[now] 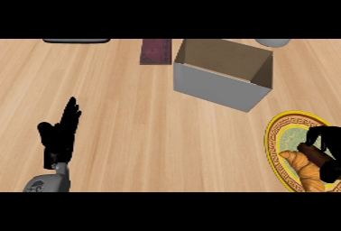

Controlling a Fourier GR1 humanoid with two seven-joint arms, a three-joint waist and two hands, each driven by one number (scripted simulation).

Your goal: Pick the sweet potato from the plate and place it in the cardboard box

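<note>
Across the head view runs a pale wooden counter (pixel 146 131), its grain running from near to far and most of its middle bare. Toward the far side, right of centre, stands the box (pixel 223 74), open at the top, grey outside and brown cardboard within, turned at a slight angle. Just left of it lies a dark red mat (pixel 155 51), a black tray (pixel 76 40) shows at the far left edge, and a grey round thing (pixel 273 42) peeks in beyond the box. At the right edge sits the plate (pixel 283 124), yellow-rimmed with a green centre, partly cut off. On it the right hand (pixel 328 140) is curled around the potato (pixel 314 152), a dark brown piece that lies on the plate beside an orange croissant (pixel 307 170). Near the lower left, well apart from everything, the left hand (pixel 60 133) rests with fingers straight and pointing away, holding nothing.
</note>
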